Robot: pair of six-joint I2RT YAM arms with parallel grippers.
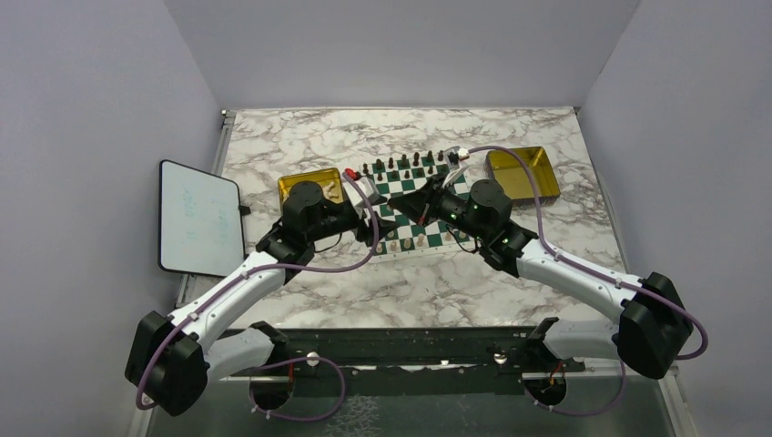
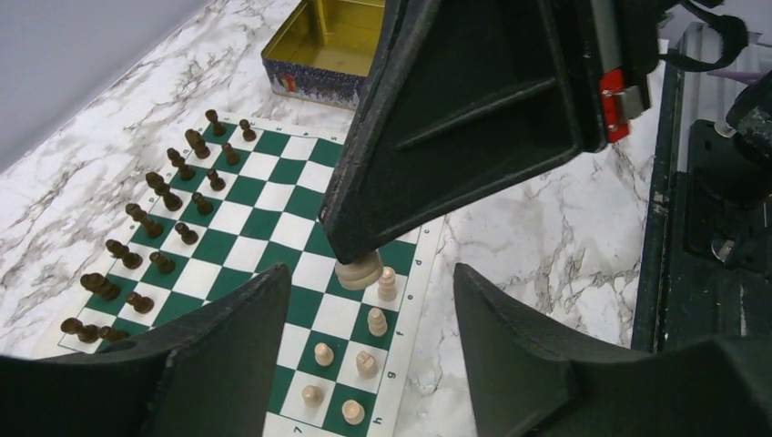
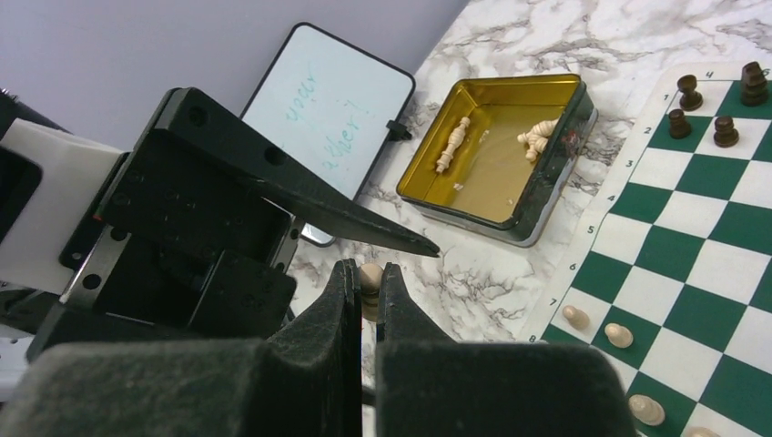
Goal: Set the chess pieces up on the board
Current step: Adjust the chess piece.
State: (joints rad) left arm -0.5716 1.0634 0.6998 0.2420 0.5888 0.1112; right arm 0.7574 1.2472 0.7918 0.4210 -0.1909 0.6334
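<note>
6 cream chess pieces point(image 2: 376, 320) stand on the board point(image 2: 291, 232), clustered low centre in the left wrist view on the squares beside the white border. They are small, pale wood, round-headed. 1 more cream piece point(image 2: 358, 270), with a broad round base, appears just above that cluster. Dark brown pieces point(image 2: 155, 185) stand in 2 rows along the board's left side. The board has green and white checks and a lettered, numbered border. It lies flat on the marble table point(image 1: 419, 291), centre of the top view.

3 further cream pieces point(image 3: 452, 146) lie on their sides in the gold tray point(image 3: 492, 173), upper centre of the right wrist view. A white tablet point(image 3: 328, 109) with green handwriting is upper left of it.

Hidden: in the top view both wrists cover the board's lower left, so the broad-based piece is not visible there. The right wrist view shows only its head between the fingers. Its base does not touch the square.

Pose: left arm point(image 1: 228, 291) and right arm point(image 1: 583, 273) reach in from the bottom corners of the top view, wrists meeting over the board. Right gripper point(image 3: 369, 271) is clenched on the cream piece. Left gripper point(image 2: 371, 275) is released, its fingers wide apart at the bottom of its own view, 1 on each side of that piece, touching nothing.
</note>
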